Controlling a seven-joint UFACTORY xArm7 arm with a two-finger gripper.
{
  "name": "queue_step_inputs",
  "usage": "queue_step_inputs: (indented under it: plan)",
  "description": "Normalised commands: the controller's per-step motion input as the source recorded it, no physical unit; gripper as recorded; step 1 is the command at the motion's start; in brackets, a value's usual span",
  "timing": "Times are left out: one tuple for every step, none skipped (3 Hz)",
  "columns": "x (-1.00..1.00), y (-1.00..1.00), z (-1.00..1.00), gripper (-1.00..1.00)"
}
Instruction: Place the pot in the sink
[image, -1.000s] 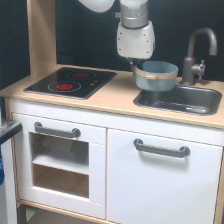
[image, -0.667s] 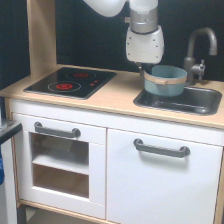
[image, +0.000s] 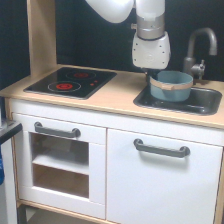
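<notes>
The light blue-teal pot (image: 171, 86) with its tan band hangs tilted over the left part of the dark grey sink (image: 202, 106); its bottom is at about the height of the sink's rim. My gripper (image: 152, 77) is at the pot's left rim, just below the white wrist, and is shut on that rim. The fingers are mostly hidden between the wrist and the pot. I cannot tell whether the pot's bottom touches the basin floor.
A grey faucet (image: 200, 45) stands behind the sink, close to the pot's right side. A black stovetop (image: 70, 82) with red rings lies on the light wood countertop (image: 117, 97) at the exterior view's left. A wooden side post (image: 41, 35) rises at the far left.
The arm has carried the pot toward the exterior view's right and slightly down, from the sink's left edge to over the basin.
</notes>
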Motion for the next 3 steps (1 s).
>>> queue_step_inputs:
  plan:
    - [0.05,0.1,-0.28,-0.12]
    - [0.07,0.09,-0.26,-0.01]
    - [0.07,0.08,-0.26,0.02]
